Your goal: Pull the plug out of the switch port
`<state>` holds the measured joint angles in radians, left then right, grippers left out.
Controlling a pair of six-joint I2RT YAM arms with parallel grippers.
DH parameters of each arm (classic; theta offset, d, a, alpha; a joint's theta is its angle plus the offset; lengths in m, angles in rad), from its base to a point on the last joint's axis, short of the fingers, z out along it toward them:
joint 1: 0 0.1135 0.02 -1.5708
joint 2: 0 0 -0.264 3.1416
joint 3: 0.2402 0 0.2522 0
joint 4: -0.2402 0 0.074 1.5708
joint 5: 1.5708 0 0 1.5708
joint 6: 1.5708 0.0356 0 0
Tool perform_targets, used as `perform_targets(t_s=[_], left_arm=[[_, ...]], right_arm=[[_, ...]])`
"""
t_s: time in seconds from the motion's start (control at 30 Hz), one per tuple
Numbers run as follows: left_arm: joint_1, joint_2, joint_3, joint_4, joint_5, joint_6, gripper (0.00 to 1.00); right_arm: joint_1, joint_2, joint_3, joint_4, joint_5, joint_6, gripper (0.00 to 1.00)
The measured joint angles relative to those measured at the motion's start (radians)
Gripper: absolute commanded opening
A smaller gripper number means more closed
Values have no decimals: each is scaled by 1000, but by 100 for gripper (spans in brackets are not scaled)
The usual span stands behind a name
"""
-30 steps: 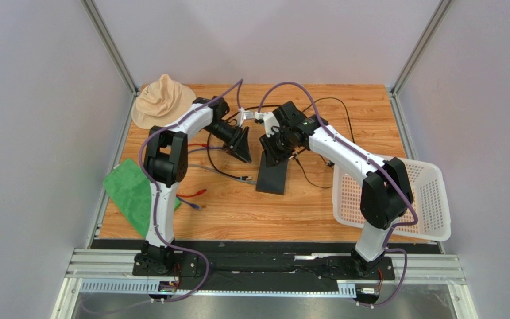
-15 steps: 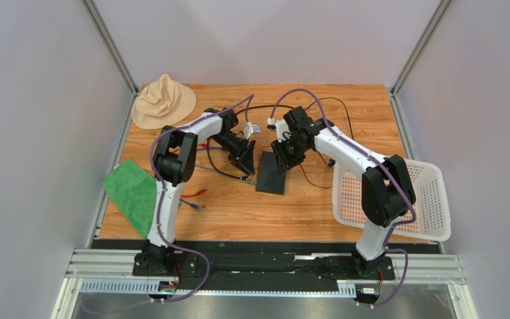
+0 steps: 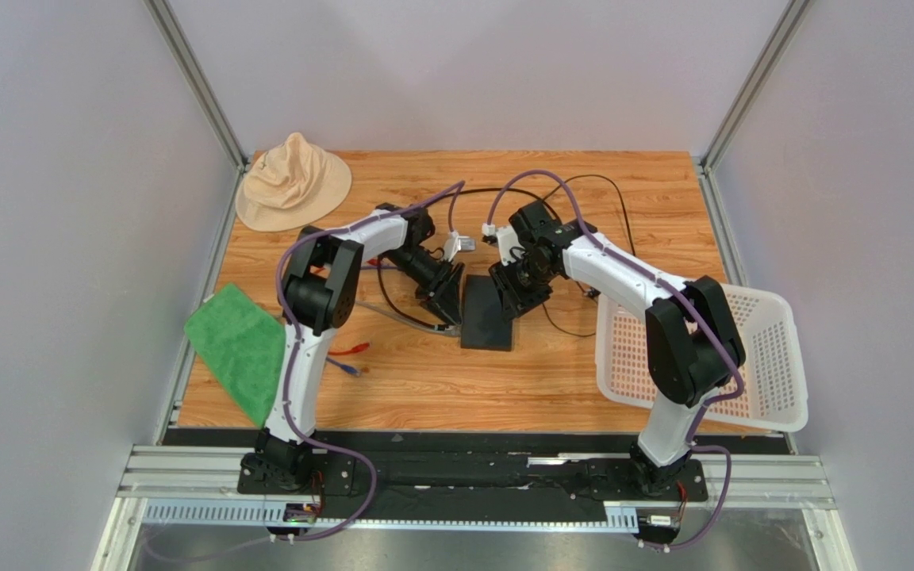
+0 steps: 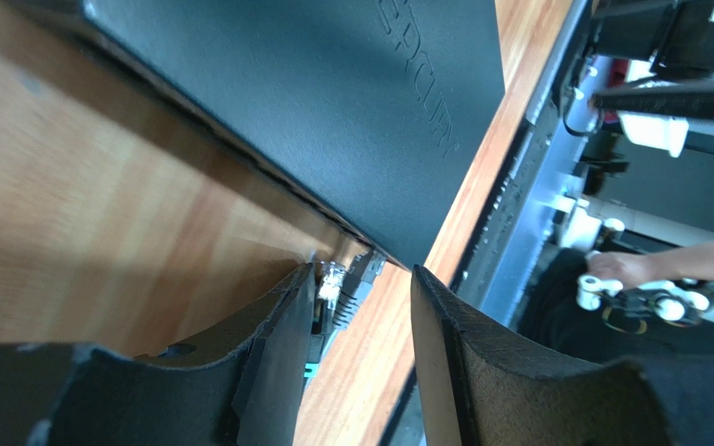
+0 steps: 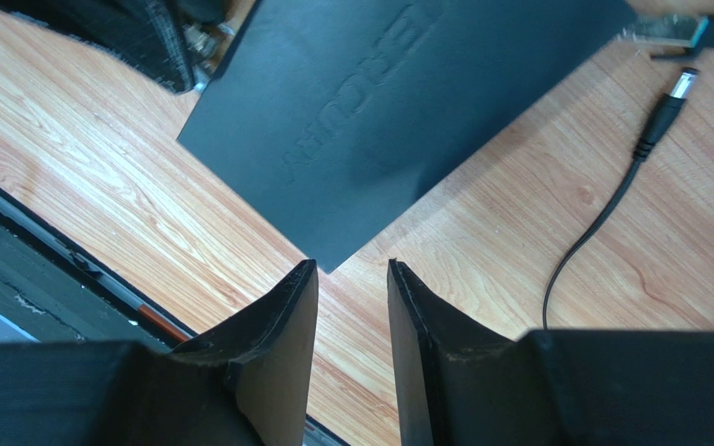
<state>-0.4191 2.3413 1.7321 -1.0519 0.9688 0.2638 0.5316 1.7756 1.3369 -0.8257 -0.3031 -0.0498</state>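
Switch lying flat mid-bench, plug right at its left long edge.
The switch [image 3: 486, 317] is a slim matte-black box with embossed lettering on its top face, its long sides running near to far. A clear-tipped plug [image 4: 331, 280] sits against that left edge; whether it is seated in a port is not clear.

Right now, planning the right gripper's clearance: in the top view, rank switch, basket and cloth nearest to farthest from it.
1. Switch, just beside the right gripper.
2. Basket, at the right.
3. Cloth, far left edge.
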Motion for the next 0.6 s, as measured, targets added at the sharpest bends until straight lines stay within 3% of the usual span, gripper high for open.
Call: perform_targets(t_s=[0.23, 0.47, 0.6], left_arm=[[4, -53, -113, -26, -25, 12, 50], [65, -188, -240, 33, -177, -5, 51], [92, -243, -241, 73, -129, 18, 53]], right_arm=[[0, 0, -13, 1, 19, -8, 40], [0, 0, -42, 1, 34, -15, 40], [0, 0, -42, 0, 33, -15, 39]])
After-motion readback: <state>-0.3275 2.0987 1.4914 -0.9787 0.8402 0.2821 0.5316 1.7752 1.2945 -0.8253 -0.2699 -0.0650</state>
